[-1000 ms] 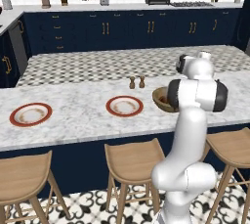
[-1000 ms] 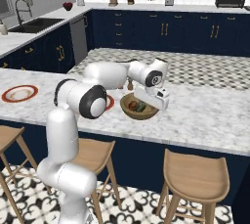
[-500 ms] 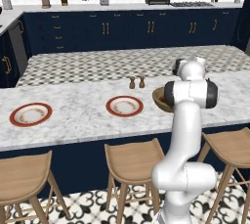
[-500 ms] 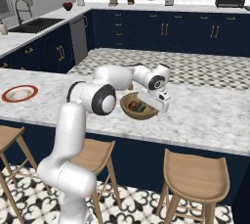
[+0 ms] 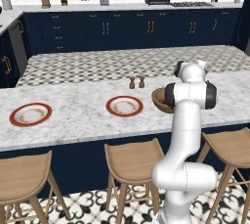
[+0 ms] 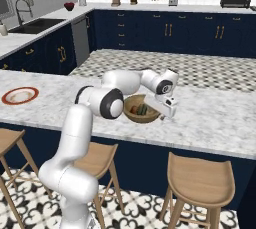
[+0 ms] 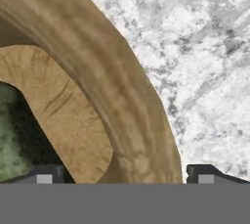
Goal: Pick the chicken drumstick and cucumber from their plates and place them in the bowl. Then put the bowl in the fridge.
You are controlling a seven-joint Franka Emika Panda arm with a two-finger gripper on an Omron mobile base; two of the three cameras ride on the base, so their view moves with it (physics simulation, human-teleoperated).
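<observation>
The jaws of the two-finger gripper [image 7: 125, 174] stand apart, one dark tip on each side of the thick rim of the round light-brown wooden bowl [image 7: 122, 105]; the rim lies between them, and whether the tips press on it cannot be told. In the hand view the inner wall of the bowl curves down to the left, and the small dark green cucumber [image 7: 14, 135] lies at the bottom of it. To the right of the rim there is the white and grey marble counter [image 7: 205, 71].

In the right base view the white arm reaches over the counter and the gripper [image 6: 167, 109] is at the right edge of the bowl [image 6: 136, 117]. Inside the bowl a green piece and a small reddish-brown chicken drumstick [image 6: 134, 109] lie close together.

In the left base view the bowl [image 5: 159, 100] is partly hidden behind the arm. The two flat plates with red rim and pale centre are to the left of it on the counter: one plate [image 5: 124, 105] near the bowl, the other plate [image 5: 30, 114] well apart, far to the left. Two small brown shakers [image 5: 136, 82] stand just behind the nearer plate.
</observation>
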